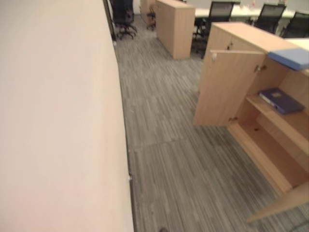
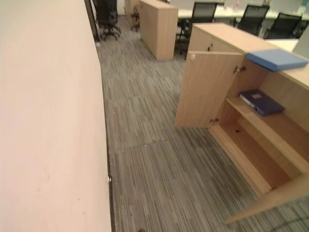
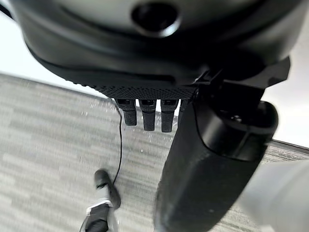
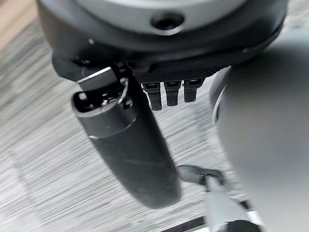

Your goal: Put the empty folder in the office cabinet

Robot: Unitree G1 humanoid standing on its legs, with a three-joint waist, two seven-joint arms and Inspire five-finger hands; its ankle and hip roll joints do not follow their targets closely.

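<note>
Office cabinet (image 2: 227, 96) stands open; dark blue folder (image 2: 261, 102) on its upper shelf, light blue folder (image 2: 276, 59) on top. Left hand (image 3: 145, 72) and right hand (image 4: 164, 58) hang empty, fingers relaxed.

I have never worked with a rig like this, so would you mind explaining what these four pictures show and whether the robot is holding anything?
This is a two-legged humanoid robot with two arms ending in dark fingered hands. The two wide pictures come from the stereo camera on its head, looking down at grey carpet beside a pale wall. To the right stands the office cabinet with its door swung open. A dark blue folder lies on its upper shelf, and a light blue folder lies on top of the cabinet. The other two pictures are wrist cameras. The left hand and the right hand hang over the carpet with straight fingers, holding nothing.
</note>
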